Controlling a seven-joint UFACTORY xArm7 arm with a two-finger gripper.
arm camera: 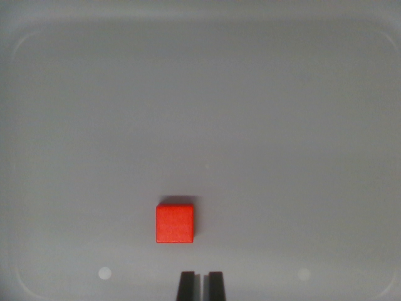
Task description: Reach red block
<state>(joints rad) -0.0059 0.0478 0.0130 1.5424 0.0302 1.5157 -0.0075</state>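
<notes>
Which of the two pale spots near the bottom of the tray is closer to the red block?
The spot on the wrist view's left. It lies just below and left of the red block, while the other spot sits far off to the right, beyond the gripper.

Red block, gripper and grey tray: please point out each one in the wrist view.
red block (175, 224), wrist view, middle of its top face.
gripper (200, 285), wrist view, gap between its two dark fingertips.
grey tray (282, 125), wrist view, bare part of its floor.

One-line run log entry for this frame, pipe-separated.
phase: reach | target: red block, flat on grey tray | gripper: fingers open, holding nothing | block: ahead, slightly toward wrist view's left | contact: none
</notes>
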